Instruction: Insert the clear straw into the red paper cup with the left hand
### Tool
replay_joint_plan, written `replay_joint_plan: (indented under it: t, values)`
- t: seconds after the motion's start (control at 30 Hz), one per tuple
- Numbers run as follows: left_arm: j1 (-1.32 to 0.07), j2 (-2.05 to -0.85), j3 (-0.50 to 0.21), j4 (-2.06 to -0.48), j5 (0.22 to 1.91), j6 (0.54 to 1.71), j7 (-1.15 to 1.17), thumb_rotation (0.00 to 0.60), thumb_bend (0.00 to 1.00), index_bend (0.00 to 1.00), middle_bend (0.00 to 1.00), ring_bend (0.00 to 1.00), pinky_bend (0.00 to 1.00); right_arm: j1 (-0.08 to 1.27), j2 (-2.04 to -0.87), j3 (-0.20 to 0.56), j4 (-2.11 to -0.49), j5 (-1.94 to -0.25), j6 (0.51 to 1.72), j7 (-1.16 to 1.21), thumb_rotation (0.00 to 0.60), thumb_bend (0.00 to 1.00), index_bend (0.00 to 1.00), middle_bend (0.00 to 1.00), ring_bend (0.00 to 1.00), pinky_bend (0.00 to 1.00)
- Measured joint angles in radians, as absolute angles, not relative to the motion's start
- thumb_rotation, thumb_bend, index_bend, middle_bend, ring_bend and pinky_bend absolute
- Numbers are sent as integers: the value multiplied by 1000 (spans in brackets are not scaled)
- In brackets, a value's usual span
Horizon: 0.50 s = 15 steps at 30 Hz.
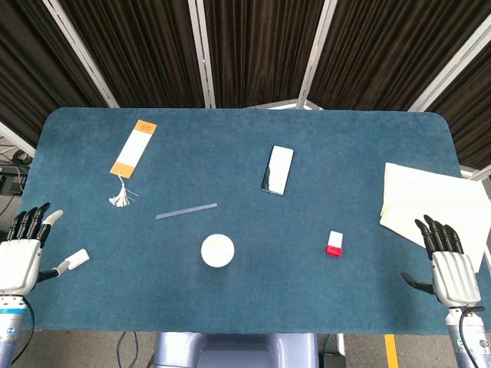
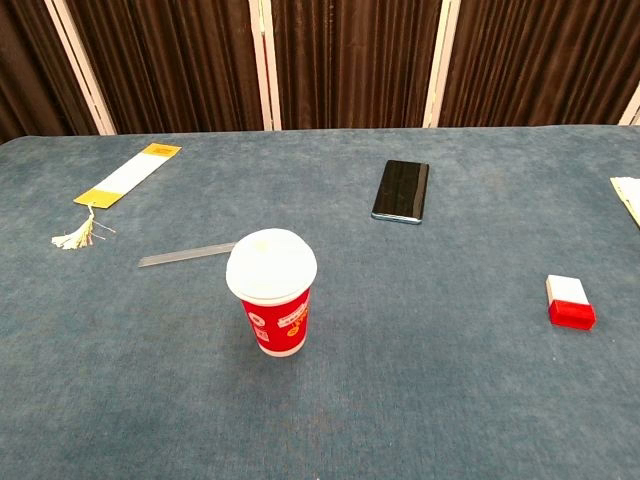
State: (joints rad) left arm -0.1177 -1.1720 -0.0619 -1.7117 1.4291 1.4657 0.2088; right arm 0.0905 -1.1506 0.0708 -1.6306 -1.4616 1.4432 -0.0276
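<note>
Clear straw [image 1: 186, 210] lies flat on the blue surface [image 1: 322, 291], just behind the upright, lidded red paper cup [image 2: 276, 316]. Left hand [image 1: 23, 249] and right hand [image 1: 447, 262] rest at the near corners, fingers spread, holding nothing.

The paper stack [image 2: 628, 195] is cut by the chest view's right edge.

Even bright overhead light; shadows faint (soft patch under cup [image 2: 272, 292]); both views sharp; glare on the phone's screen in the head view.
</note>
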Motion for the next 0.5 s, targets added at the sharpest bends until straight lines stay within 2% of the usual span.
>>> replay_joint_plan:
  t: [0.5]
  values:
    - [-117, -1173, -60, -1711, 1434, 1469, 210, 600, 0, 133, 0, 0, 0, 89, -1149, 70, -1635, -1460, 1444, -31, 600, 138, 10, 0, 0, 0]
